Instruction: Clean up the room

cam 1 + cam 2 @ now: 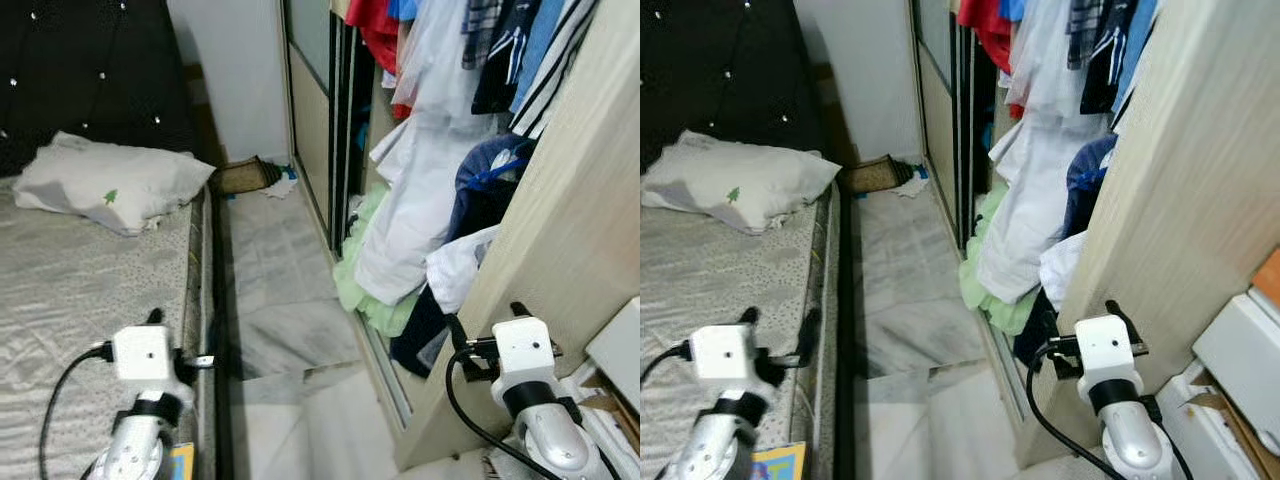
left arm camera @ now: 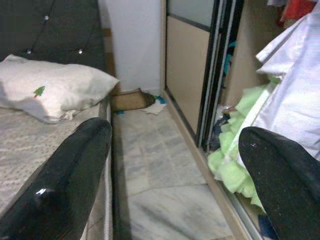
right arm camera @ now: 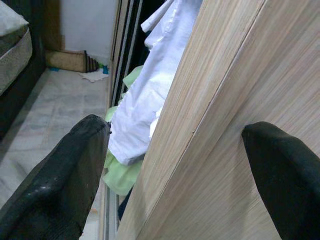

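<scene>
Clothes spill out of the open wardrobe on the right: a white shirt [image 1: 400, 230] hangs low, a pale green garment [image 1: 365, 290] bulges onto the floor, and a dark blue one [image 1: 490, 175] sits behind. At the far end of the aisle lie a brown woven bag [image 1: 243, 176] and a crumpled white scrap [image 1: 283, 187]. My left gripper [image 1: 180, 338] is open and empty over the bed's edge, facing down the aisle [image 2: 175, 135]. My right gripper [image 1: 487, 320] is open and empty close against the wardrobe's wooden side panel [image 3: 220, 150].
A bed [image 1: 70, 280] with a white pillow [image 1: 110, 185] and a black headboard lines the left. The tiled floor [image 1: 280, 290] forms a narrow aisle to the white wall. Sliding wardrobe doors [image 1: 310, 120] stand along the right. A white box [image 1: 620, 350] and cardboard sit at the lower right.
</scene>
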